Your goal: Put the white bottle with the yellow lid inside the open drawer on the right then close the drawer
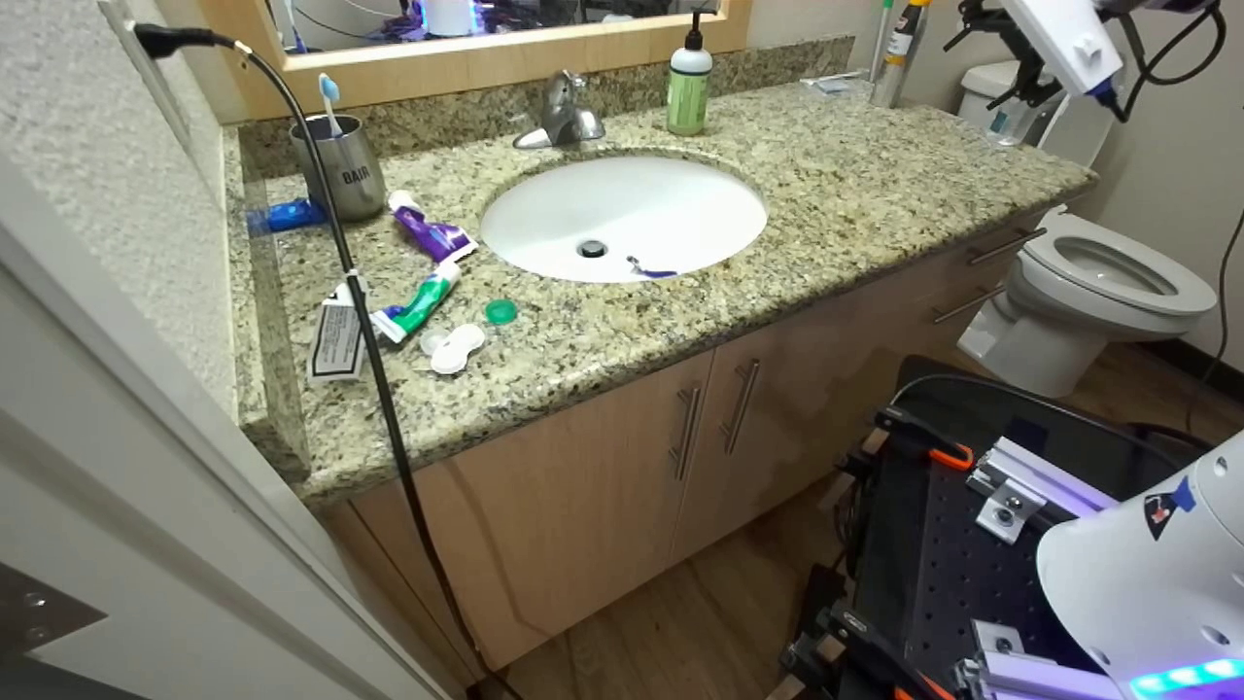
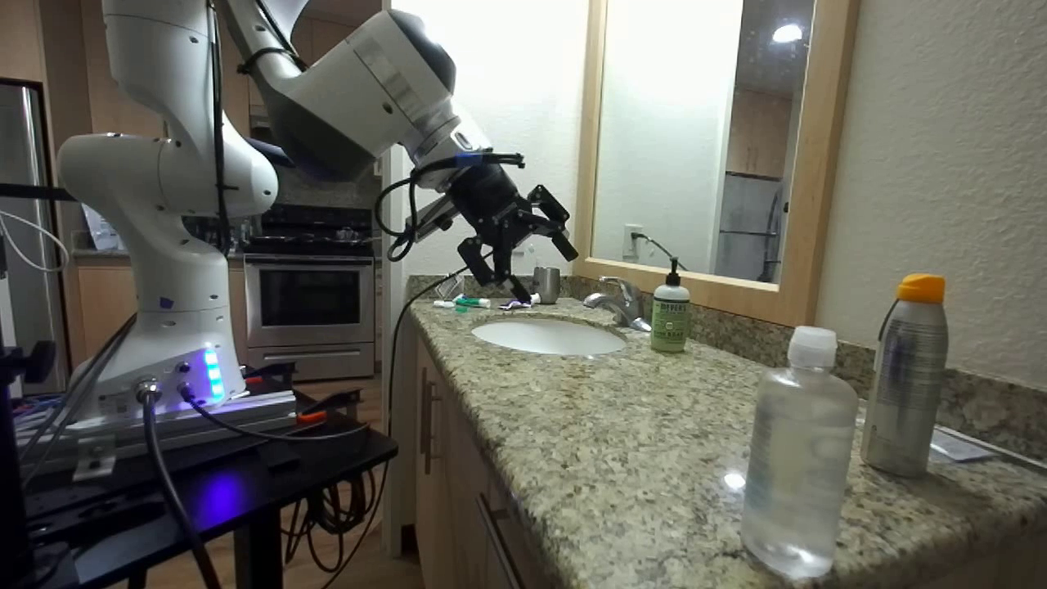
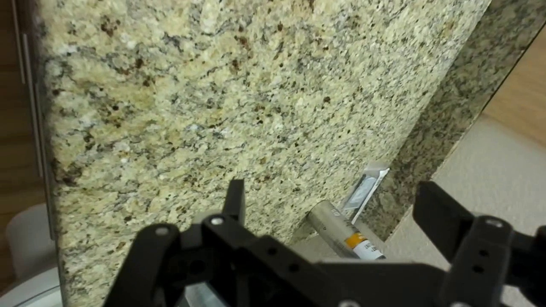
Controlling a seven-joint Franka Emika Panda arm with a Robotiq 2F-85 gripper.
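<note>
In an exterior view the jaws hang at the top right; the yellow-lidded bottle [image 1: 897, 63] stands at the far end of the worktop [image 1: 826, 185], and drawer fronts [image 1: 957, 277] sit under the front edge, near the toilet [image 1: 1088, 311]. In an exterior view the jaws are spread wide around bare air; that bottle is silvery and upright near the backsplash [image 2: 994, 413], a clear bottle [image 2: 797, 474] near the end edge, with a broad stretch of worktop between them and the soap bottle [image 2: 671, 315]. In the wrist view the fingertips [image 3: 236, 200] are far apart, the yellow-lidded bottle showing beyond and between them; worktop spreads ahead, its front edge along the left, the backsplash on the right.
</note>
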